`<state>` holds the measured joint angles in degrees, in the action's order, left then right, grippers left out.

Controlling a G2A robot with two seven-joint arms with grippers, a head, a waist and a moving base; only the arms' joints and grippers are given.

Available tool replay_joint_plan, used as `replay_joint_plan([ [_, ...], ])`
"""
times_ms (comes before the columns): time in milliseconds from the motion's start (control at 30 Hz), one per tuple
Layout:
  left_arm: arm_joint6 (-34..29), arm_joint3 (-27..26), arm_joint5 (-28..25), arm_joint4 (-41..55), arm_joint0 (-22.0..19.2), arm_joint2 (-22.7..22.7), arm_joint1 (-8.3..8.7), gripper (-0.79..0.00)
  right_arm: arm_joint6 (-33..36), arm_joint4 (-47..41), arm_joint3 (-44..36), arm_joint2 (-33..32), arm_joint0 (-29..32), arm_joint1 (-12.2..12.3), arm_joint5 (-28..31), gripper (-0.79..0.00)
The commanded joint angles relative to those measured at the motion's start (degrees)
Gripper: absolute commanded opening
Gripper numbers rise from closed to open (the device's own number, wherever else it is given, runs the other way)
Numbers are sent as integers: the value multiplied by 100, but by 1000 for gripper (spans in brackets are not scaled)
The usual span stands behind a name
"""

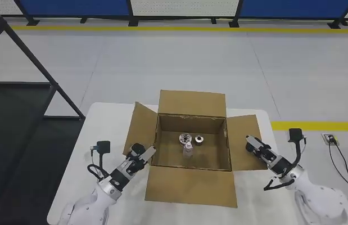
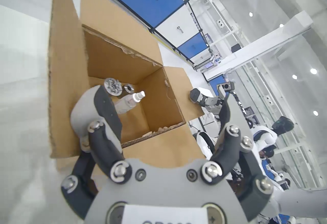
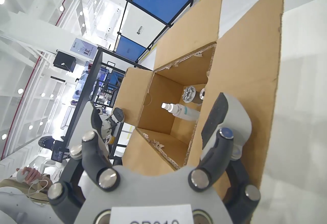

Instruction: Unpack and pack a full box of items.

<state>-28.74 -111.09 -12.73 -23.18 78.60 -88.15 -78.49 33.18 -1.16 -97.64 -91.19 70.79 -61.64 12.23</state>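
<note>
Fingers of left gripper seen spread, nothing held, at left flap of box. Right gripper fingers likewise spread, empty, over right flap. Box found open on table, flaps folded outward; spray bottle, metal disc, small metal ring seen inside, close together.

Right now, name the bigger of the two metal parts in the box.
The round patterned disc; the ring beside it is clearly smaller, with one central hole.
</note>
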Motion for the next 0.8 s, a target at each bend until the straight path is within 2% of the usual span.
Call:
replay_joint_plan([
  [0, 63, -37, 11, -48, 67, -5, 12, 0, -38, 53, 61, 77, -72, -6, -103, 0],
  [500, 55, -79, -124, 210, 160, -140, 113, 0, -105, 352, 675, 676, -676, -63, -582, 0],
  [767, 46, -36, -142, 292, 130, -147, 162, 0, 27, 312, 863, 958, -907, -98, -528, 0],
])
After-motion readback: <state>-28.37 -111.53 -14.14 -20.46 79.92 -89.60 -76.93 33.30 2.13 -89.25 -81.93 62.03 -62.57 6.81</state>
